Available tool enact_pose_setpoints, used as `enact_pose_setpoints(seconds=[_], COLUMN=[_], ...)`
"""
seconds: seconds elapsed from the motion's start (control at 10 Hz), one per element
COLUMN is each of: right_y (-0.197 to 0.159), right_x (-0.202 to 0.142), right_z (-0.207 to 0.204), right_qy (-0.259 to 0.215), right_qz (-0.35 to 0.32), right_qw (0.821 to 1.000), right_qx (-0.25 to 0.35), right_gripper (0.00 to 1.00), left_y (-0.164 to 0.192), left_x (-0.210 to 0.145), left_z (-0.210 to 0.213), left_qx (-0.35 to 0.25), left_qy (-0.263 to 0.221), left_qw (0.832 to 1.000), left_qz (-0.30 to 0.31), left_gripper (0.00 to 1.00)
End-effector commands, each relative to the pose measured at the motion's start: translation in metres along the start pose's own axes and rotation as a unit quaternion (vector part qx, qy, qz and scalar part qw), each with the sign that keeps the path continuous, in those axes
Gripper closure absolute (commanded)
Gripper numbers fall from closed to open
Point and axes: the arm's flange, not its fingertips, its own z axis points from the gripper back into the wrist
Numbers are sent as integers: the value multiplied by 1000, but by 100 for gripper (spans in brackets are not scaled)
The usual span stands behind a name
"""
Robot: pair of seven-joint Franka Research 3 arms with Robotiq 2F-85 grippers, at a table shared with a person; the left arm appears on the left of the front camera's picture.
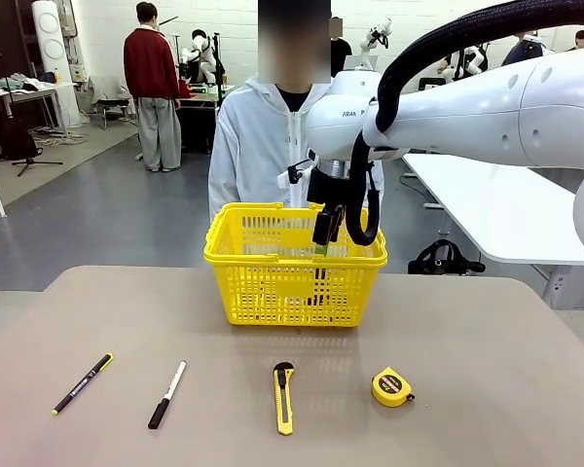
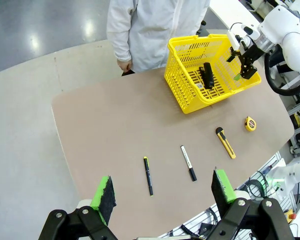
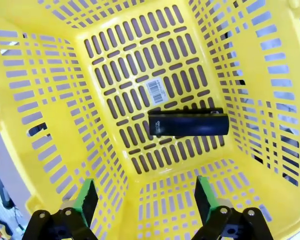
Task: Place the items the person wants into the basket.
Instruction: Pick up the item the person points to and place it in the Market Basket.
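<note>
The yellow basket (image 1: 273, 292) stands at the table's far middle, in front of the person (image 1: 253, 146) in a white jacket. My right gripper (image 1: 327, 233) hangs open just above its rim, and in the right wrist view it (image 3: 145, 197) looks down into the basket (image 3: 40, 100). A black oblong object (image 3: 188, 123) lies on the basket floor, apart from the fingers. Along the near edge lie the black pen with yellow trim (image 1: 82, 383) and the yellow tape measure (image 1: 392, 386). My left gripper (image 2: 163, 186) is open and empty, high over the table's near side.
A black-and-white marker (image 1: 166, 380) and a yellow utility knife (image 1: 284, 397) lie between the pen and the tape measure. A white table (image 1: 506, 204) stands behind on the right. Bare tabletop (image 1: 127, 311) spreads left of the basket.
</note>
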Motion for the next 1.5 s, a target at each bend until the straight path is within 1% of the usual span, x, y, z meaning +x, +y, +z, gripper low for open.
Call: enact_pose_setpoints(seconds=[0.0, 0.1, 0.2, 0.3, 0.4, 0.5, 0.7, 0.8, 1.0, 1.1, 1.2, 1.4], right_y=[6, 18, 32, 52, 72, 92, 132, 145, 156, 159, 159, 156], right_x=[-3, -11, -35, -77, -122, -172, -274, -315, -388, -422, -446, -478], right_z=[21, 55, 104, 168, 218, 257, 312, 331, 354, 354, 345, 318], right_qy=[-19, -27, -46, -88, -123, -155, -199, -226, -281, -312, -329, -341], right_qz=[-17, -34, -60, -92, -122, -156, -210, -227, -252, -256, -264, -276], right_qw=[1000, 999, 997, 992, 985, 975, 956, 947, 925, 914, 906, 898], right_qx=[15, 13, 5, -13, -26, -32, -41, -39, -29, -35, -34, -42], right_gripper=[0, 0, 0, 0, 0, 0, 0, 0, 0, 0, 0, 0], left_y=[0, 0, 0, 0, 0, 0, 0, 0, 0, 0, 0, 0], left_x=[-1, -1, -1, -1, -1, -1, -1, -1, -1, -1, -1, -1], left_z=[0, 0, 0, 0, 0, 0, 0, 0, 0, 0, 0, 0], left_qx=[-4, -4, -4, -4, -4, -4, -4, -4, -4, -4, -4, -4], left_qy=[0, 0, 0, 0, 0, 0, 0, 0, 0, 0, 0, 0], left_qw=[1000, 1000, 1000, 1000, 1000, 1000, 1000, 1000, 1000, 1000, 1000, 1000], left_qz=[0, 0, 0, 0, 0, 0, 0, 0, 0, 0, 0, 0], left_gripper=[0, 0, 0, 0, 0, 0, 0, 0, 0, 0, 0, 0])
